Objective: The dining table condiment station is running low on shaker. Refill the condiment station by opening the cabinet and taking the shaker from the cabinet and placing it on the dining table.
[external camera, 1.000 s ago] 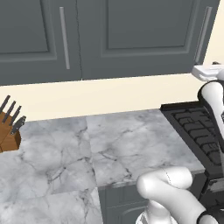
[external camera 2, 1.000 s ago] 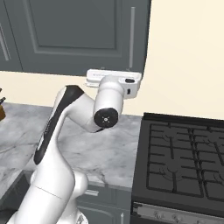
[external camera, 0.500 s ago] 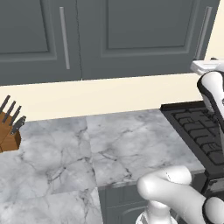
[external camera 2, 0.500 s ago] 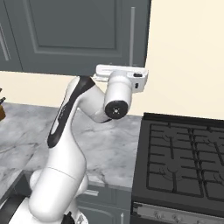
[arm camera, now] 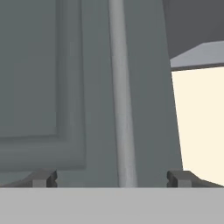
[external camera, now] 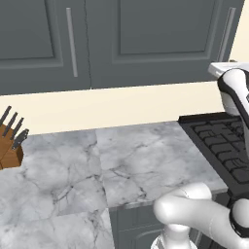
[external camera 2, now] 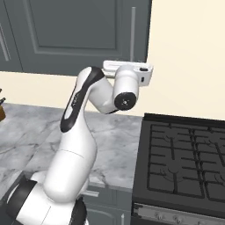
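Cabinet [arm camera: 87, 87] door close ahead of the hand camera, dark grey, recessed panel to the left of the handle [arm camera: 122, 96]. Handle a long silver bar running straight up and down the door, long axis vertical, lower end falling between the two finger tips at the bottom of the hand view. Fingers [arm camera: 43, 178] spread as wide as they go, one tip well left of the bar and the other well right of it, nothing clamped between them and no contact with the bar to be made out. Whether the tips have reached the door face cannot be told. Right of the door edge, cream wall [arm camera: 197, 122] with a grey range hood above it. From the right base camera, hand raised to the bottom right corner of the cabinet [external camera 2: 79, 30], just below the foot of the handle [external camera 2: 133, 33], gripper hidden behind the white wrist block. From the left base camera, same cabinet [external camera: 160, 39] up on the wall, door shut, handle [external camera: 224, 34] near its right edge, wrist just under it at the right border. Below, marble counter [external camera: 97, 165] with a knife block [external camera: 10, 143] at its left end, black stove [external camera 2: 184, 162] beside it on the right.
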